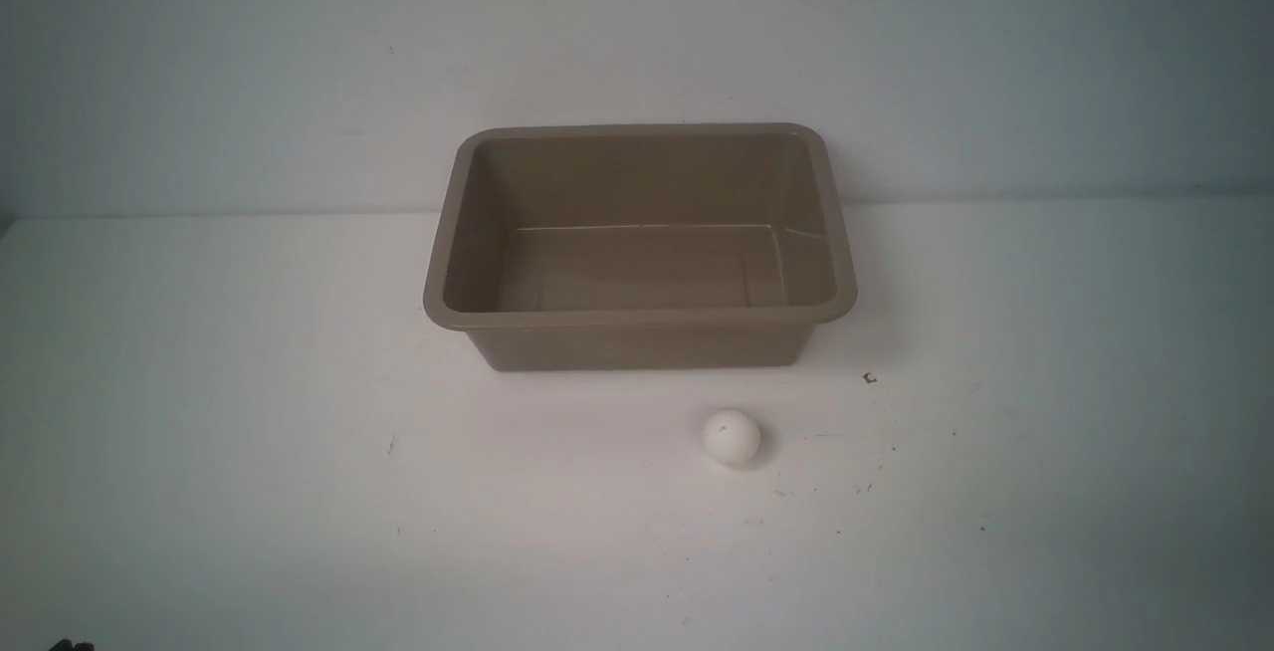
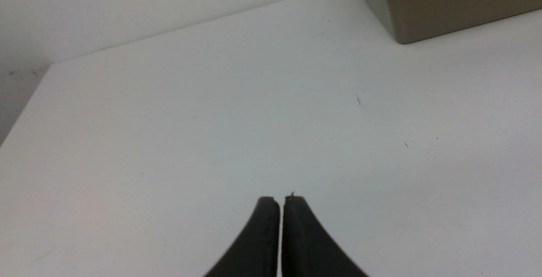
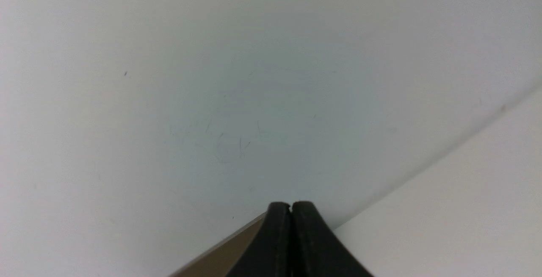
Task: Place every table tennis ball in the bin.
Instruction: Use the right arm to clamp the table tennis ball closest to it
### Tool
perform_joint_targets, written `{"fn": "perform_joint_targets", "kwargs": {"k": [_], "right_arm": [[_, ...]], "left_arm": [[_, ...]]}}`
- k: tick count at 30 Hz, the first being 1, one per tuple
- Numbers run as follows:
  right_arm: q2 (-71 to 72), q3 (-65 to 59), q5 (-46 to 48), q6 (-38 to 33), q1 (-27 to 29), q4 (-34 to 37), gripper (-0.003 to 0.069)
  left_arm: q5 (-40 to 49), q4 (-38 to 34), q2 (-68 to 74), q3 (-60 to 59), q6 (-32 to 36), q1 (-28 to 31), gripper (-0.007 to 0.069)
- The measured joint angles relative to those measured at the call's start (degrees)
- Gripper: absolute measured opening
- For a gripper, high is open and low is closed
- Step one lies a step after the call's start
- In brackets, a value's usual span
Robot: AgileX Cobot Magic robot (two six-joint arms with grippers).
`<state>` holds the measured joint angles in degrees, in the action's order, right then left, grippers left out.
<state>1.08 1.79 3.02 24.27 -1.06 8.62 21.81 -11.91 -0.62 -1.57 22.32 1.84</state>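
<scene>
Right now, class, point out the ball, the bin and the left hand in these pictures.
ball (image 1: 732,437): front view, the middle of its white surface.
bin (image 1: 637,318): front view, on its near rim.
left hand (image 2: 281,199): left wrist view, midway between its closed fingertips.

The right tool (image 3: 291,204) is seen with its two black fingers (image 3: 271,247) pressed flat together; no gap is left between the tips and nothing is held between them. Behind the tips, most of the picture is filled by a pale grey-blue wall (image 3: 211,78), on which a few faint scratches (image 3: 230,145) and small dark specks can be made out. A white desk (image 3: 465,209) is met by the wall along a slanting line. A brown strip (image 3: 216,258) is shown just beside the fingers; what it belongs to cannot be told.
</scene>
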Motion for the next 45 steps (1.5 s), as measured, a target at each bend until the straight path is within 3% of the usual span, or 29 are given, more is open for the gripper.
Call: {"fn": "perform_joint_targets", "kwargs": {"k": [1,5,13,17,23,32,38,45], "right_arm": [[-0.5,5.4,2.3,-1.4,-2.0,-5.0,-0.0018],[-9.7,18.5,11.2,-3.9,-6.5,-13.2,-0.0018],[-42.3,31.4,22.3,-18.1,-16.2,-11.3,-0.0018],[-63.4,39.7,23.3,-23.0,-26.4,-11.5,-0.0017],[-86.2,53.2,26.2,-19.8,-35.4,-19.5,-0.0014],[-104.6,64.5,32.2,-17.0,-36.8,-22.5,0.0004],[-106.8,73.6,36.7,-19.4,-36.8,-17.6,0.0102],[-106.8,78.3,39.4,-23.3,-36.8,-9.4,0.0318]], "left_arm": [[0.0,0.0,0.0,0.0,0.0,0.0,-0.0004],[0.0,0.0,0.0,0.0,0.0,0.0,-0.0004],[0.0,0.0,0.0,0.0,0.0,0.0,-0.0004],[0.0,0.0,0.0,0.0,0.0,0.0,-0.0004],[0.0,0.0,0.0,0.0,0.0,0.0,-0.0004],[0.0,0.0,0.0,0.0,0.0,0.0,-0.0004],[0.0,0.0,0.0,0.0,0.0,0.0,-0.0004],[0.0,0.0,0.0,0.0,0.0,0.0,-0.0004]]}}
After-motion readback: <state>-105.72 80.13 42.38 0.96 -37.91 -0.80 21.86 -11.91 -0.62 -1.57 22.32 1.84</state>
